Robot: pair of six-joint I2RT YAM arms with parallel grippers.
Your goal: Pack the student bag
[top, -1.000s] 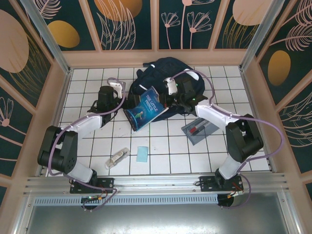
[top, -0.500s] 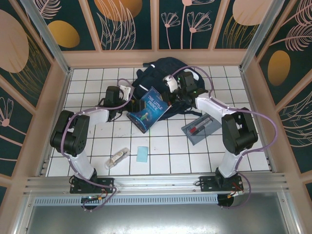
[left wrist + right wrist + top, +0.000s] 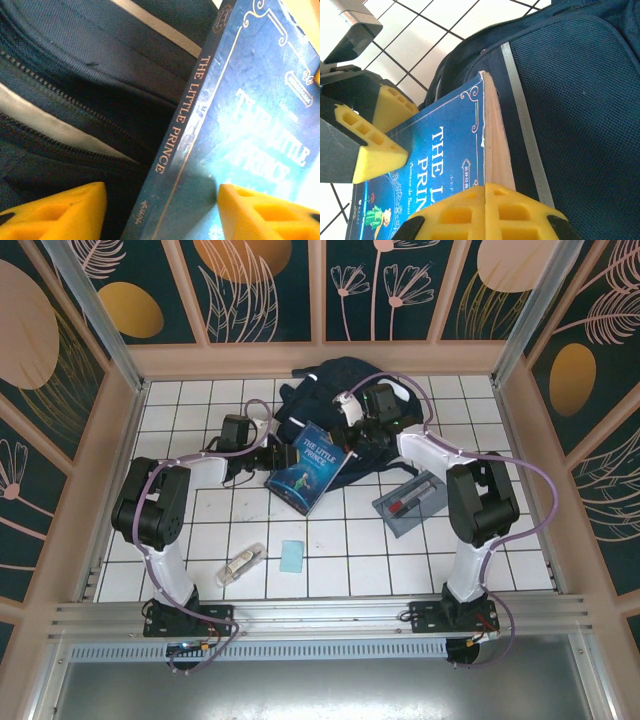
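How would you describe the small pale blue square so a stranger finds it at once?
Find the large dark navy fabric backpack at the tiled table's far side. Toward the near edge, past the blue hardcover book, lies the small pale blue square: flat and plain, unlike the whitish oblong thing beside it.

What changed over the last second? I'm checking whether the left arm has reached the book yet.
The left hand swung right to the book. Its fingers now straddle the spine, not yet clamped. The right hand stayed shut at the book's far edge by the bag. The book turned, its near end swinging right.
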